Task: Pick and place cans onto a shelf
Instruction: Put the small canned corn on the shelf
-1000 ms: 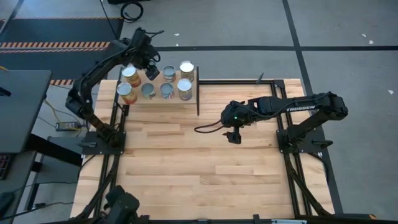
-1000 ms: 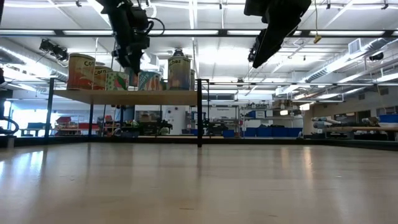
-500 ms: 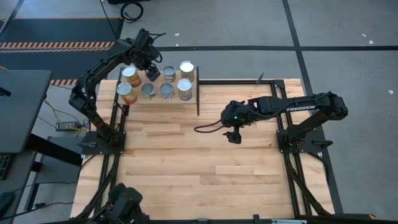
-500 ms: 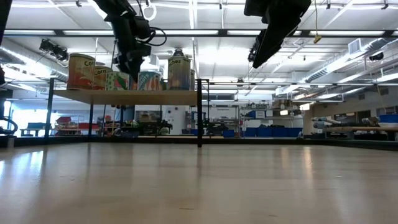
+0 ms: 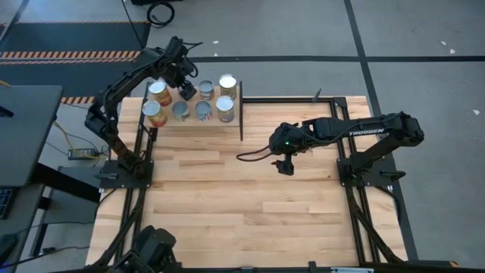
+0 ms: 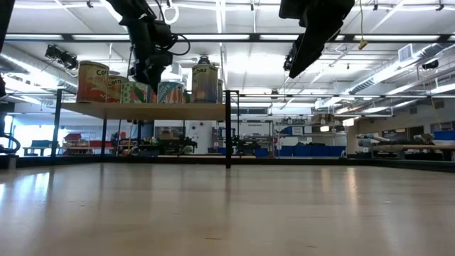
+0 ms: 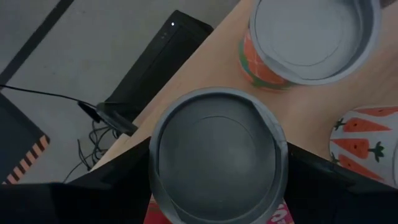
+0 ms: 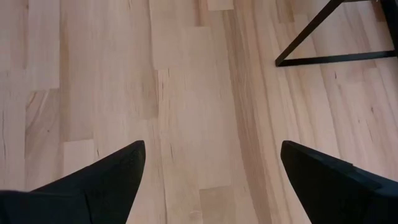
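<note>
Shelf; left end effector astride can.

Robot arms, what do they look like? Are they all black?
Mostly, yes. Both arms are dark with chunky joints. The right arm has white letters on its side, a small green light near its wrist and a thin black cable looping beside it. The left arm looks alike, only plainer. Each gripper ends in two flat, pointed black fingers.

Readable text: two items

The right arm carries white lettering "TROSSEN" in the high view. In the low view, the leftmost can on the shelf shows "Corn"; the can next to it also reads "Corn".
</note>
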Available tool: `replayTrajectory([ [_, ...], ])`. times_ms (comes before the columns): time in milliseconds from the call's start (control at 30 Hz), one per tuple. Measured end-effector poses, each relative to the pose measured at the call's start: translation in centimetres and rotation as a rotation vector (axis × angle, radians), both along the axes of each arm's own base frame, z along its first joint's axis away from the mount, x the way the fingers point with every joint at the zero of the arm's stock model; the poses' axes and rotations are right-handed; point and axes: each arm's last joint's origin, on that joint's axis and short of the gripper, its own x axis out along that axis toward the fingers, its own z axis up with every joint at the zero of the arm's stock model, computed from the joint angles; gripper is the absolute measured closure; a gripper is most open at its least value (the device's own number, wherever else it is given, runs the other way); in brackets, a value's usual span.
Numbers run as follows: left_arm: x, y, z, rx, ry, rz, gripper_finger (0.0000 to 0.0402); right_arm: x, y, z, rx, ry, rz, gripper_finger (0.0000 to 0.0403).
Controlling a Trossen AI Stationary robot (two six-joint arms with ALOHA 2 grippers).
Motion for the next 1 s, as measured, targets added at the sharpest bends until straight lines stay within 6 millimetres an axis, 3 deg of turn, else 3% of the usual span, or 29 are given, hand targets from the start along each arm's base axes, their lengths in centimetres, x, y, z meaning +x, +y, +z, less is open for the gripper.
replayTrajectory([
  [1000,0.16,0.26,-1.17,-0.048,0.071,-0.059,0.0084,0.00,0.07,0.00,0.022,-0.003,-0.017,0.0021],
])
